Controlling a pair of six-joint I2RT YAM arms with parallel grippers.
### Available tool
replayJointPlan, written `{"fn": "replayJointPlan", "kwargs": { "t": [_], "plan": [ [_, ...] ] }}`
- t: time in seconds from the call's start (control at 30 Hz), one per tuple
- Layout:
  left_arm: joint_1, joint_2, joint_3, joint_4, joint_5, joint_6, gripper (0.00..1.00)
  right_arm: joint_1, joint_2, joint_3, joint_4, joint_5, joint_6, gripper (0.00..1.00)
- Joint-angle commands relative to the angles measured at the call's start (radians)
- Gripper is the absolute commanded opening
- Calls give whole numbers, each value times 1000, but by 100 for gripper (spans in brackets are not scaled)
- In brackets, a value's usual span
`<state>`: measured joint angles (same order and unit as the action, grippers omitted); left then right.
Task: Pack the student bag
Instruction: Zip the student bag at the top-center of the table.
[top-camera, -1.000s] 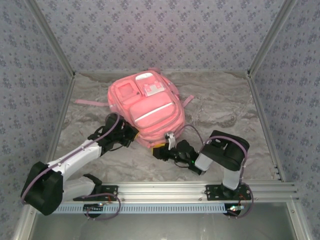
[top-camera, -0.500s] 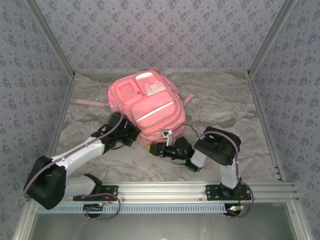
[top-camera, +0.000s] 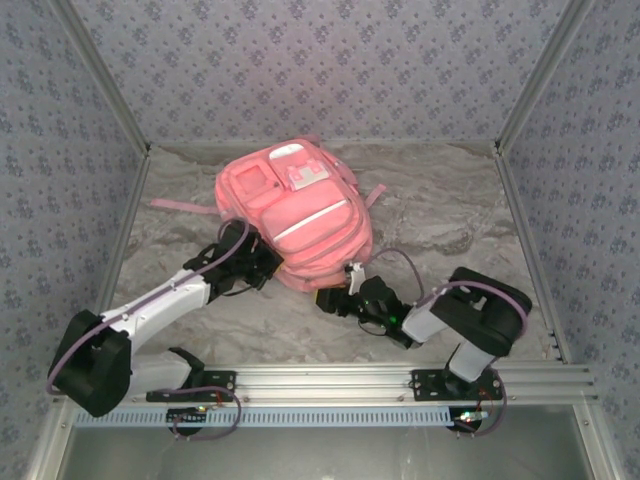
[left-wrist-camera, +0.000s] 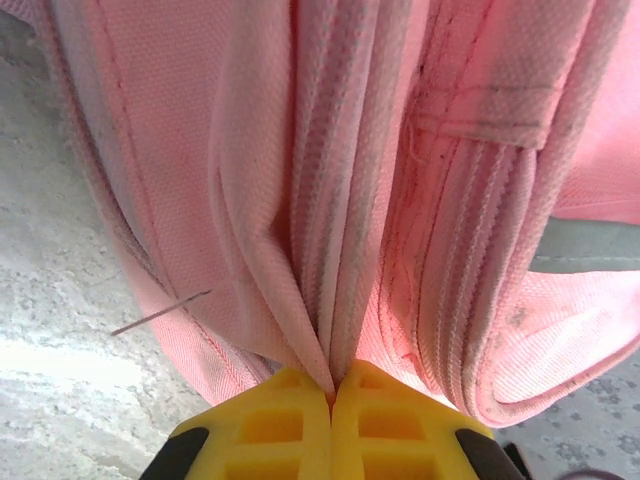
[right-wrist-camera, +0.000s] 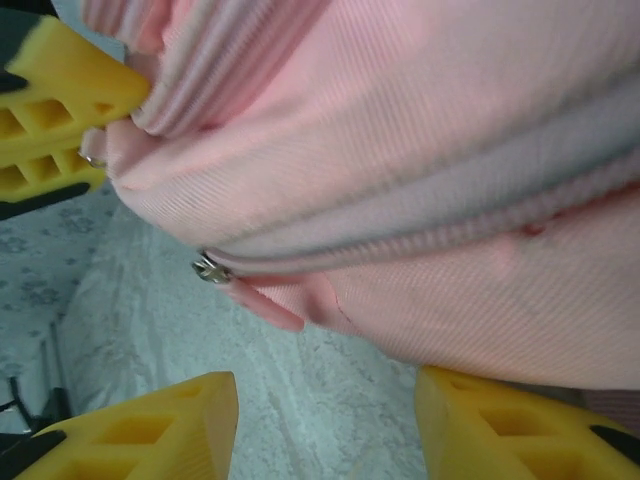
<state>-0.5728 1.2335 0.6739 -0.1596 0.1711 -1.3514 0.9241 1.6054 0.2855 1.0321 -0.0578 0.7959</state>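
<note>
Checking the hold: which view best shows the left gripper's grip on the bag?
Left wrist: the left gripper is shut on a fold of the student bag. Top external shows it small at the bag's edge; right wrist catches its fingers sidelong.

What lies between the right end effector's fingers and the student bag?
Bare tabletop, seen in the right wrist view; the student bag's zipper pull hangs short of the right end effector.

student bag (top-camera: 298, 222) blocks the centre of the top view. left gripper (top-camera: 271, 268) sits at its lower-left edge, right gripper (top-camera: 332, 297) at its lower edge, small gap between them. bare table (top-camera: 450, 215) open at right; pink strap (top-camera: 180, 206) crosses left side. walls (top-camera: 300, 60) close three sides.
</note>
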Motion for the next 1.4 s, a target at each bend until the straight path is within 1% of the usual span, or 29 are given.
{"fn": "replayJointPlan", "kwargs": {
  "t": [0.0,0.1,0.27,0.33,0.4,0.53,0.67,0.7,1.0,1.13,1.23,1.37],
  "plan": [
    [-8,47,22,11,-26,44,0,0,-84,58,-245,70,-103,51],
    [-16,90,18,32,-28,51,0,1,-106,86,-322,26,-106,50],
    [-22,131,17,44,-28,55,0,-1,-86,108,-320,-19,-100,49],
    [-21,130,17,45,-28,55,0,-4,-57,110,-290,-72,-70,50],
    [-22,123,18,39,-31,57,0,-16,-16,101,-205,-117,-4,52],
    [-21,107,20,31,-36,57,0,-50,106,93,36,-223,190,53],
    [-21,104,18,28,-36,57,0,-60,262,81,347,-257,363,54],
    [-21,105,17,29,-35,55,0,-62,285,81,360,-258,392,54],
    [-21,99,12,32,-34,51,0,-58,286,63,364,-246,378,52],
    [-21,102,15,33,-34,51,0,-60,277,62,344,-268,384,49],
    [-21,101,16,32,-31,51,0,-60,228,48,280,-280,367,49],
    [-21,103,16,31,-31,51,0,-56,110,29,100,-273,321,52]
  ]
}}
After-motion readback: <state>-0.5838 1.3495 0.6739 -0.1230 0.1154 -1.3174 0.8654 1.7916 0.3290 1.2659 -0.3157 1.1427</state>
